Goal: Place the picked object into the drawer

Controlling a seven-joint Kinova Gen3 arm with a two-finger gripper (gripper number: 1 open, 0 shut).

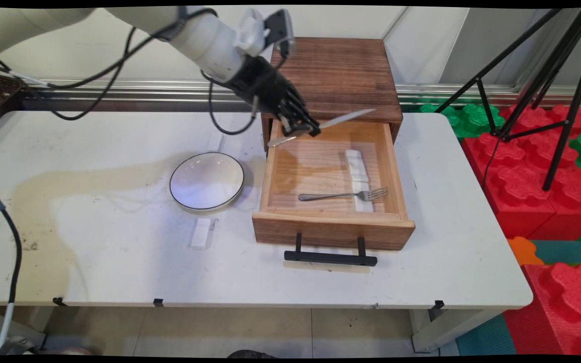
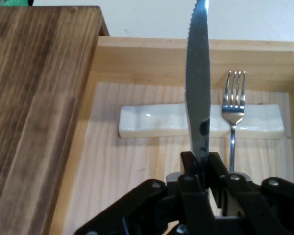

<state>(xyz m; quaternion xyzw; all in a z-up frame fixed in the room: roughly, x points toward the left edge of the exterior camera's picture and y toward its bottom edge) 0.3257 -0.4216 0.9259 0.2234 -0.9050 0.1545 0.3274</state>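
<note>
The wooden drawer is standing pulled open out of its dark wooden cabinet, and one fork is lying inside it with its tines propped on a white rest. At the drawer's 9 o'clock, one white bowl with a dark rim is sitting on the white bench; a small white block is lying at the bowl's 6 o'clock. Red and green foam blocks and a black tripod are filling the floor at 3 o'clock. The gripper is hovering over the drawer's far left corner, its fingers clamping one serrated knife by the handle.
</note>
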